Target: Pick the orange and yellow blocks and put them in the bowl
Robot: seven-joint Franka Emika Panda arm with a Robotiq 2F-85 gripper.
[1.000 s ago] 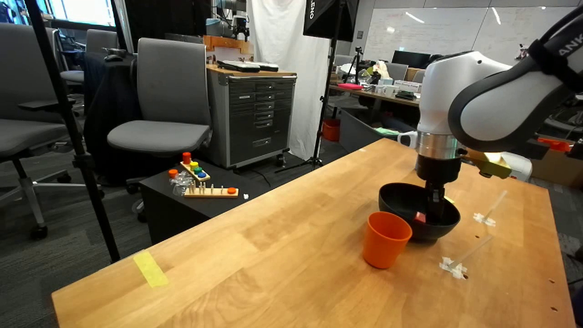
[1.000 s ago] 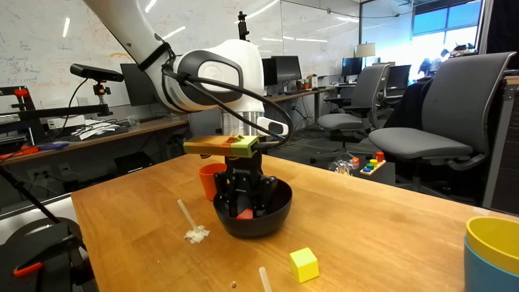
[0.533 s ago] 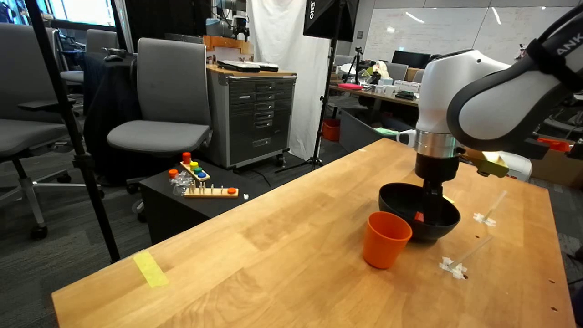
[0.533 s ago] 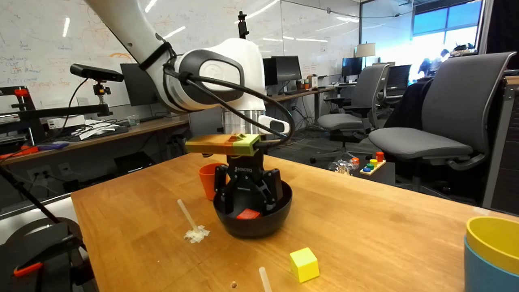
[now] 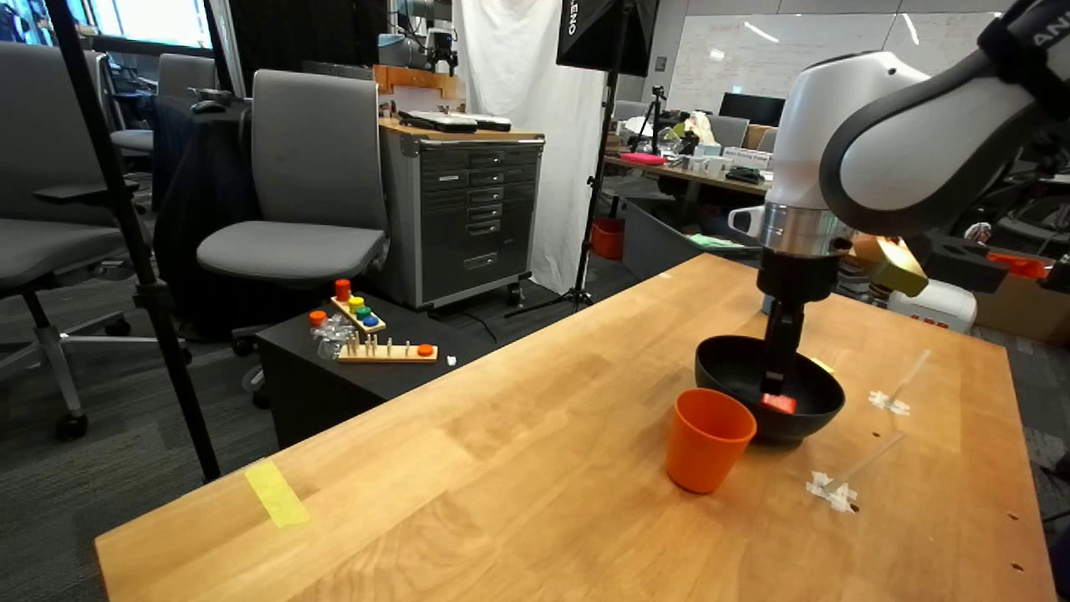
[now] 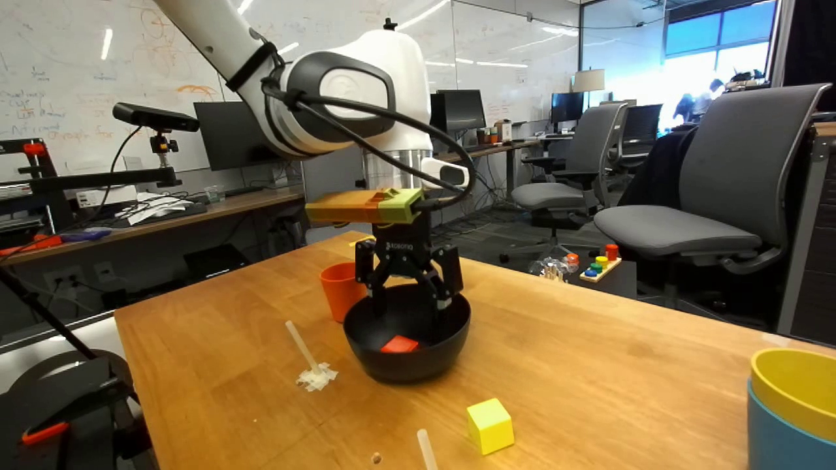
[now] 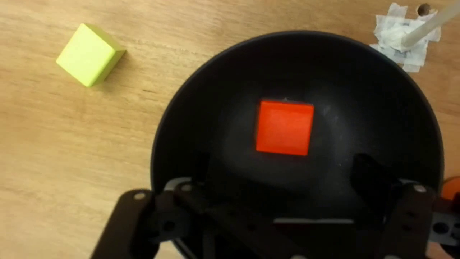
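Orange block (image 7: 284, 127) is lying flat inside the black bowl (image 6: 408, 367), on its bottom and near the middle, one square face turned upward. Yellow block (image 6: 490, 425) is sitting outside the bowl on the table (image 6: 228, 339); in the wrist view bare wood is showing between it and the rim.

Gripper (image 6: 411, 312) is hanging over the bowl, pointing down, jaws spread wide. In the wrist view they are standing well apart to either side, and the orange block is lying free of them. Ends of the jaws are showing against the dark inside of the bowl; cannot tell how far below the rim they are reaching. Arm (image 5: 911, 159) is showing bent above the bowl in both exterior views, its last section standing roughly upright.

Orange cup (image 5: 709, 447) is standing upright just beside the bowl in both exterior views; cannot tell whether the two are touching. Only a sliver of it is showing in the wrist view, at the right edge. Yellow cup (image 6: 784, 405) is nesting in a blue cup (image 6: 784, 450) in an exterior view, well apart from the bowl. Pale stick (image 7: 431, 26) is standing at a tilt in white tape (image 7: 386, 30) near the rim. Yellow tape strip (image 5: 277, 493) is lying flat near a table edge, well away from the bowl
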